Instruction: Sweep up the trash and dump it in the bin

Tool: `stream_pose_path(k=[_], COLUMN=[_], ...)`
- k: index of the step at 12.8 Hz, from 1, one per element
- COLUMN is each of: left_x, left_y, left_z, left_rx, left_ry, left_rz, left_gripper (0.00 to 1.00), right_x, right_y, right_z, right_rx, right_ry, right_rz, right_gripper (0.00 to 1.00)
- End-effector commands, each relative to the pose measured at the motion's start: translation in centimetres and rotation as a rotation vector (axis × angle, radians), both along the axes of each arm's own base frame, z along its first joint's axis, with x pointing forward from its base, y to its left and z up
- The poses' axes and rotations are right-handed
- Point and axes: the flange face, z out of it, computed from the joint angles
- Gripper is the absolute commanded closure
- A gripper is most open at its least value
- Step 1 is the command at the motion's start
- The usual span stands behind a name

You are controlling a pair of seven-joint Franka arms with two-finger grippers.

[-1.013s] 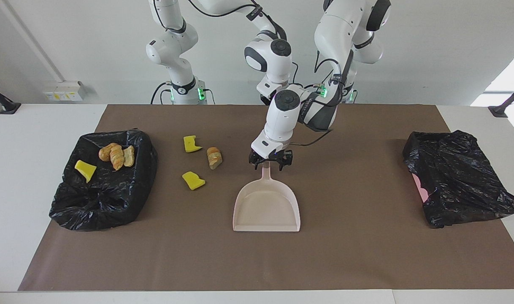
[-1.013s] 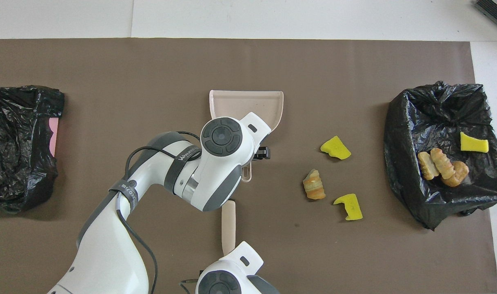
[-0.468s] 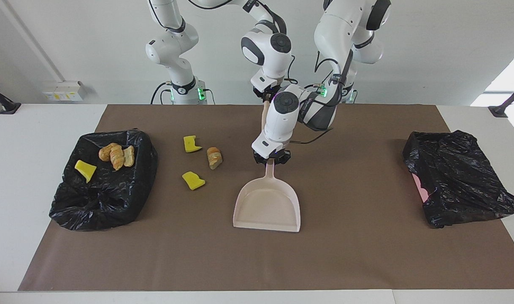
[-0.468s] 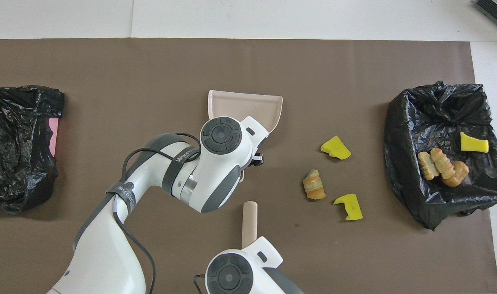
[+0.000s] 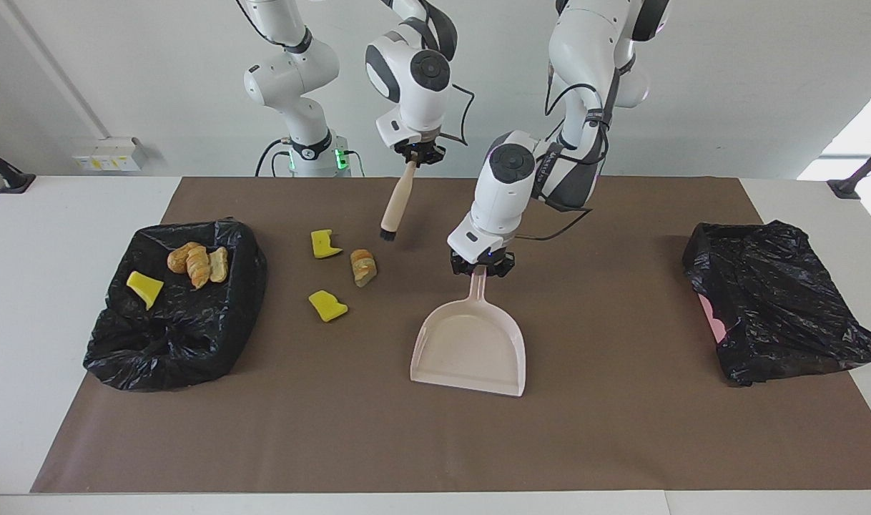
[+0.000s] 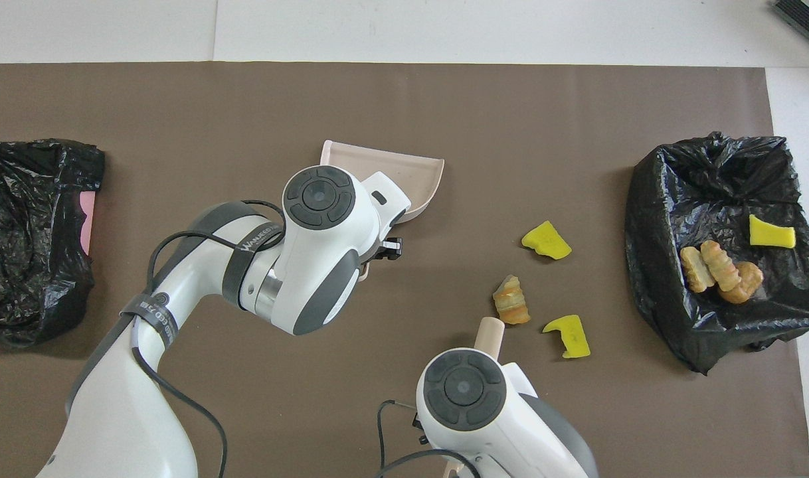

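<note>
Three pieces of trash lie loose on the brown mat (image 5: 621,443) left of frame centre in the facing view: two yellow foam wedges (image 5: 327,306) (image 5: 323,243) and a bread-like lump (image 5: 363,267). Four more sit in the black-lined bin (image 5: 121,350) at the frame's left. A second black bag (image 5: 779,307) lies at the right edge.

Risks, in our judgement: the dustpan (image 5: 471,347), mouth facing the lower frame edge, is turned away from the pieces, and a brisk stroke could scatter the light foam.

The left pincer (image 5: 484,267) is clamped on the dustpan's handle at centre. The right pincer (image 5: 417,154), raised at upper centre, grips a brush (image 5: 395,202) hanging bristles-down above the mat.
</note>
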Motion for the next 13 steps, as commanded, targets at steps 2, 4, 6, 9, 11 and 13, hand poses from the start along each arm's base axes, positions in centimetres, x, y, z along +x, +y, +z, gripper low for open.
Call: stream_pose_path(k=[2,4,6,9,11,13], left_x=[-2.1,-2.0,-2.3,-1.9,-1.8,-2.1], left_y=[3.2,4.6,4.7,4.6,4.6,4.8], left_z=[-1.1,-1.7,-1.7,-1.6,-1.6,-2.0], left_rx=[0.029,0.030,0.029,0.013,0.008,0.013], left_ry=[0.040,0.045,0.041,0.013,0.005,0.013], left_rz=[-0.026,-0.004,0.000,0.004,0.005,0.002], left_gripper=[1.00,0.36,0.12,0.03,0.15,0.52], right_x=[1.2,0.1,-1.6,-3.9,-5.1,-5.1], right_y=[-4.0,-5.6,-8.0,-11.1,-12.9,-15.4], right_z=[-1.3,-1.8,-2.8,-4.6,-6.0,-7.2], right_rx=[-0.111,-0.163,-0.214,-0.238,-0.217,-0.182], right_ry=[0.031,0.026,0.015,-0.002,-0.024,-0.032], right_rz=[-0.176,-0.178,-0.158,-0.157,-0.157,-0.165], right_gripper=[1.00,1.00,1.00,1.00,1.00,1.00])
